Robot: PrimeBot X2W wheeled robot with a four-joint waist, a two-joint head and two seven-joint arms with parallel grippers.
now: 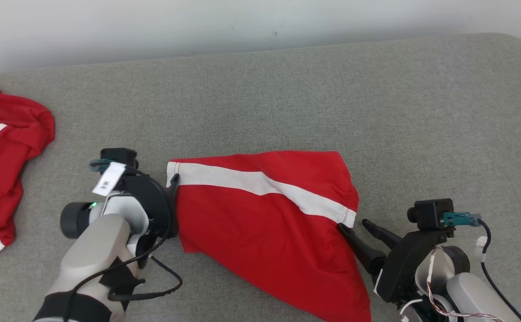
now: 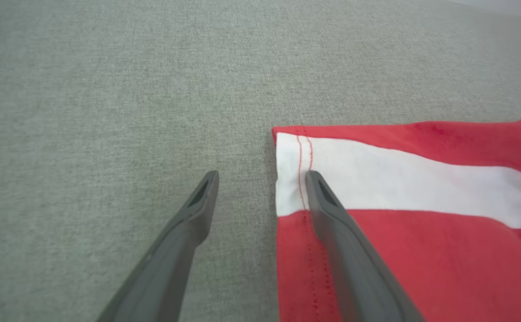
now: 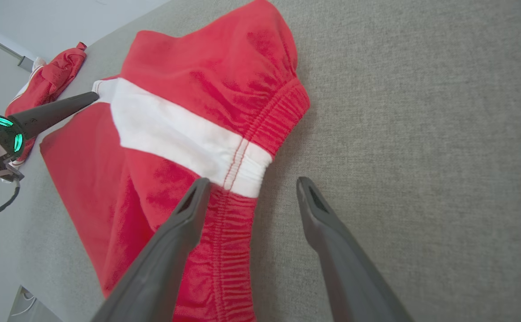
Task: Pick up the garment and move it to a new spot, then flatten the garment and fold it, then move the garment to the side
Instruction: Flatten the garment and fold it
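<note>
Both grippers are wide open, nothing held. The left gripper straddles the hem of the red garment, one finger over the white stripe and the other over bare grey surface. The right gripper does the same at the elastic waistband, inner finger on cloth, outer finger on bare surface. The garment lies spread across the middle of the surface between the two arms, its lower part trailing toward the near side. Here is the danger as I read it: each gripper has just one finger on the very edge of the cloth, so a close from here could catch only the top layer, or miss the thin hem altogether and come away with nothing. If one side catches and the other doesn't, the cloth would skew and wrinkle instead of flattening. A second red garment sits off to the left, and a wide sweep could snag it. The left wrist view gives the hem's double stitch line up close, faint from the head. The right wrist view catches the gathered waistband and the other arm's fingertip at the stripe's far end. The head view also lays out both ends together.
</note>
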